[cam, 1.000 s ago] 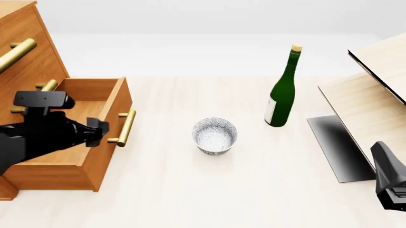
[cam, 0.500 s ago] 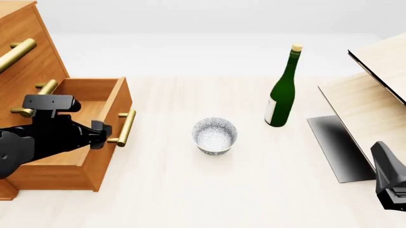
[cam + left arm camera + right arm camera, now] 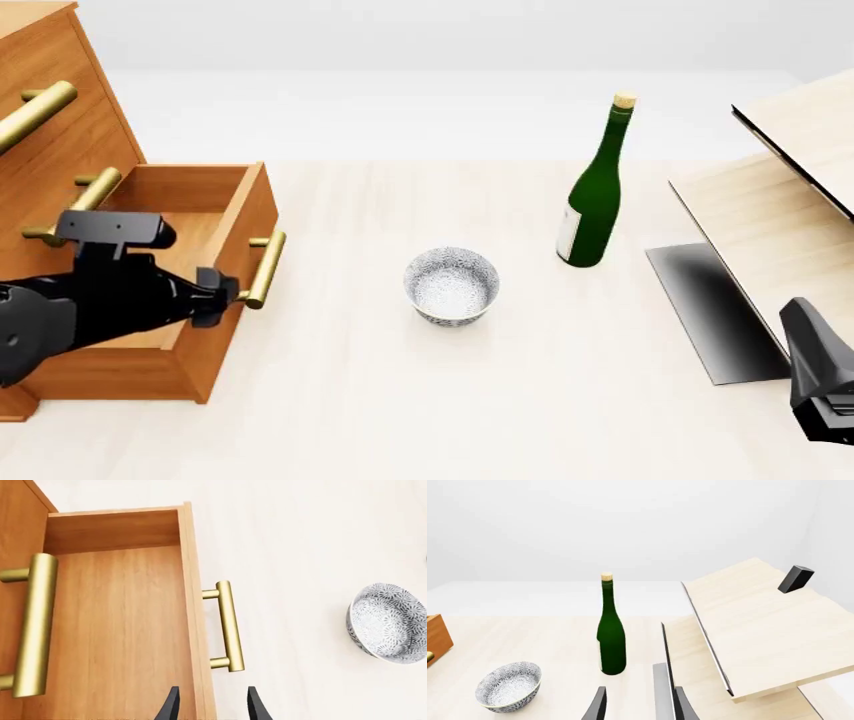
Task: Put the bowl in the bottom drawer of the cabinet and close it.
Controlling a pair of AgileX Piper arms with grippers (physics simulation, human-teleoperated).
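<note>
All three views are bright and evenly lit, with clean rendered edges, no blur, no grain and no visible bending at the borders. The pale surface (image 3: 441, 400) reads almost shadowless; only a faint soft shade sits under the bowl (image 3: 453, 285) and at the foot of the bottle (image 3: 594, 190). A darker gradient shadow falls on the grey panel (image 3: 707, 310) beneath the light-wood structure (image 3: 781, 200). The brass handle (image 3: 227, 625) shows a smooth, soft sheen without harsh glare.
</note>
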